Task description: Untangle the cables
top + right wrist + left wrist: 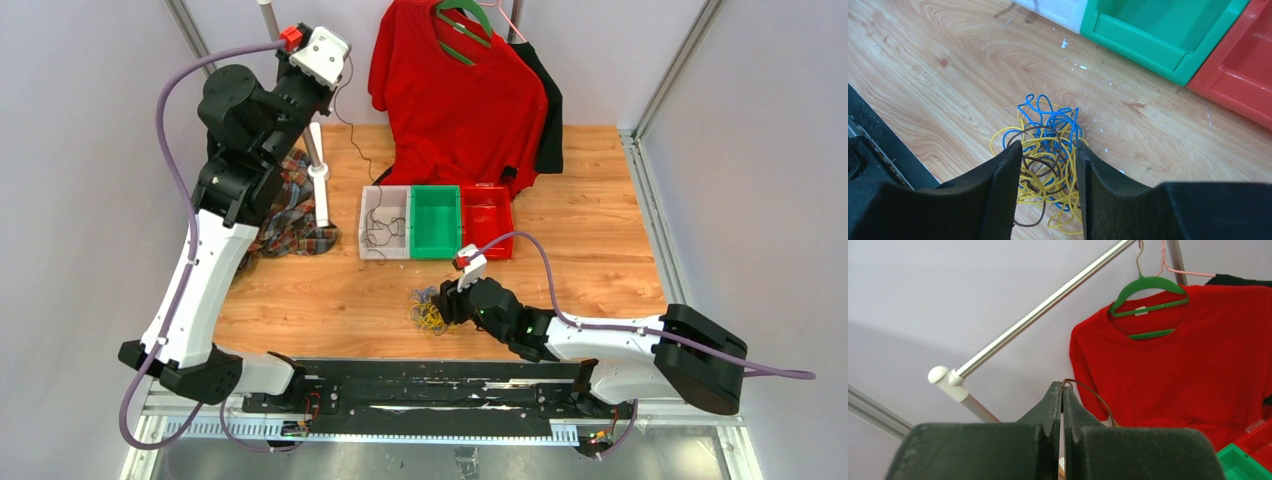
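Observation:
A tangle of thin blue, yellow and brown cables (428, 312) lies on the wooden table near the front edge. In the right wrist view the tangle (1048, 117) sits between the fingers of my right gripper (1048, 147), which is open and low over it, one finger on each side. My right gripper (445, 303) is just right of the tangle in the top view. My left gripper (335, 70) is raised high at the back left. It is shut (1062, 387) on one thin brown cable (1094, 399), which hangs down (352, 150) into the white bin (366, 215).
A green bin (435, 225) and a red bin (487, 220) stand in a row right of the white bin. A red shirt (460, 90) on a green hanger and a black garment hang behind. A plaid cloth (295, 215) and a white stand pole (318, 175) are at the left.

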Controlling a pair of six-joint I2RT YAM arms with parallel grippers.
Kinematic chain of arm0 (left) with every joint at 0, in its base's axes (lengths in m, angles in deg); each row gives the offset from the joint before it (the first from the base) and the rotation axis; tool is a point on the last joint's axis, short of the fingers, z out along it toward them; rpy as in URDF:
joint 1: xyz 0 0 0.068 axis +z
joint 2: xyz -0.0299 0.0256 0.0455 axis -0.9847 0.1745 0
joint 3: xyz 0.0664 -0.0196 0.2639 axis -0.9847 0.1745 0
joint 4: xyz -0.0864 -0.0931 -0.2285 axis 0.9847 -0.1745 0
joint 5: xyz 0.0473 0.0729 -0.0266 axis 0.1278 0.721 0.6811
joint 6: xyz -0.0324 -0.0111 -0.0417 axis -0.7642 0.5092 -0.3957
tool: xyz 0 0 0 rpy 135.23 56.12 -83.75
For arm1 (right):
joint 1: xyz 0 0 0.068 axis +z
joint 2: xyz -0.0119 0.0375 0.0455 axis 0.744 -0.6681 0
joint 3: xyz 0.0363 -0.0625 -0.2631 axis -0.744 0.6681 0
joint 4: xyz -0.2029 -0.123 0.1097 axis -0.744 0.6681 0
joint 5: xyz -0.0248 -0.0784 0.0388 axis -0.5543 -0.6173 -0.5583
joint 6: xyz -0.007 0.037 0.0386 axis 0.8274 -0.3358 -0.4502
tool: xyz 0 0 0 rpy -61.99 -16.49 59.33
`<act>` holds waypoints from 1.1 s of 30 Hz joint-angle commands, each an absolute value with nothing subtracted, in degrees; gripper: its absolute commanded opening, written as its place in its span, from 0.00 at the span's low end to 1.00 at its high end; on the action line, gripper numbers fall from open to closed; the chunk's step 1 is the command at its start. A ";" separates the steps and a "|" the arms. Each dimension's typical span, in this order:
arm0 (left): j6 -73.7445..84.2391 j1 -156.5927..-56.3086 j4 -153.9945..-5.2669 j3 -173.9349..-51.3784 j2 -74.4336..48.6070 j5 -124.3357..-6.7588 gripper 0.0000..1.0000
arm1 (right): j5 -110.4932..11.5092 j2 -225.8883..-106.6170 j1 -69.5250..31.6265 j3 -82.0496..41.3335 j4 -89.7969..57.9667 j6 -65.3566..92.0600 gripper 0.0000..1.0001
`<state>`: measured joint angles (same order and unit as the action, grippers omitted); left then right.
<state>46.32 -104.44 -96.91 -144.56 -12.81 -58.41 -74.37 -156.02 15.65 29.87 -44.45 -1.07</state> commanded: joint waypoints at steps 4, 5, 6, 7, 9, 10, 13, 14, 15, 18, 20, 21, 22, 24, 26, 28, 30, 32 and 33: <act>45.30 -104.74 -95.09 -153.01 -10.02 -58.45 0.01 | -75.81 -156.38 15.73 30.67 -44.18 -1.90 0.44; 45.38 -104.74 -95.03 -153.45 -9.81 -58.43 0.00 | -75.75 -156.49 15.71 30.67 -44.25 -1.97 0.43; 45.51 -104.76 -94.89 -153.63 -9.73 -58.34 0.00 | -75.69 -156.58 15.73 30.67 -44.36 -2.05 0.43; 45.76 -104.74 -94.65 -153.56 -9.73 -58.29 0.01 | -75.55 -156.68 15.71 30.64 -44.33 -2.12 0.43; 46.35 -104.74 -94.14 -153.28 -9.71 -58.09 0.00 | -75.53 -156.84 15.74 30.80 -44.33 -2.27 0.43; 46.55 -104.74 -93.86 -153.11 -9.74 -57.88 0.00 | -75.48 -156.87 15.74 30.84 -44.37 -2.27 0.43; 47.19 -104.74 -93.21 -153.39 -9.51 -57.45 0.00 | -75.50 -156.85 15.72 30.98 -44.26 -2.39 0.43; 47.23 -104.74 -92.98 -153.80 -9.39 -57.46 0.00 | -75.47 -156.85 15.73 30.89 -44.28 -2.37 0.43; 47.24 -104.74 -92.84 -154.41 -9.21 -57.46 0.00 | -75.46 -156.83 15.69 30.91 -44.20 -2.35 0.43; 47.15 -104.74 -92.49 -156.50 -8.55 -57.53 0.01 | -75.58 -156.91 15.73 30.85 -44.03 -2.29 0.42; 47.09 -104.74 -92.01 -157.75 -8.19 -57.53 0.01 | -75.57 -156.90 15.74 30.82 -44.02 -2.39 0.42; 47.02 -104.76 -91.64 -158.05 -8.13 -57.47 0.01 | -75.59 -156.96 15.73 30.86 -43.98 -2.34 0.42; 46.73 -104.74 -91.01 -158.26 -8.15 -57.42 0.00 | -75.57 -156.98 15.78 30.80 -43.85 -2.33 0.42; 46.25 -104.74 -89.74 -158.71 -8.37 -57.58 0.01 | -75.64 -156.89 15.73 30.68 -43.56 -2.37 0.42; 45.44 -104.74 -87.89 -158.91 -8.83 -57.59 0.00 | -75.88 -156.81 15.73 30.63 -43.11 -2.29 0.42; 44.73 -104.74 -84.49 -158.21 -9.64 -56.90 0.00 | -76.02 -156.59 15.73 30.70 -42.97 -2.29 0.42; 44.39 -104.74 -79.84 -156.42 -10.65 -55.32 0.00 | -76.10 -156.52 15.73 30.76 -42.89 -2.26 0.42; 44.60 -104.74 -76.97 -155.64 -11.10 -53.77 0.00 | -75.98 -156.60 15.75 30.71 -42.85 -2.27 0.42; 44.71 -104.74 -76.10 -155.55 -11.14 -53.23 0.01 | -75.98 -156.69 15.72 30.66 -42.88 -2.34 0.42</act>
<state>45.43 -104.44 -85.75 -156.23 -9.10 -56.60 -74.76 -156.70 15.65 30.13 -43.58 -1.48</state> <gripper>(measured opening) 0.010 0.421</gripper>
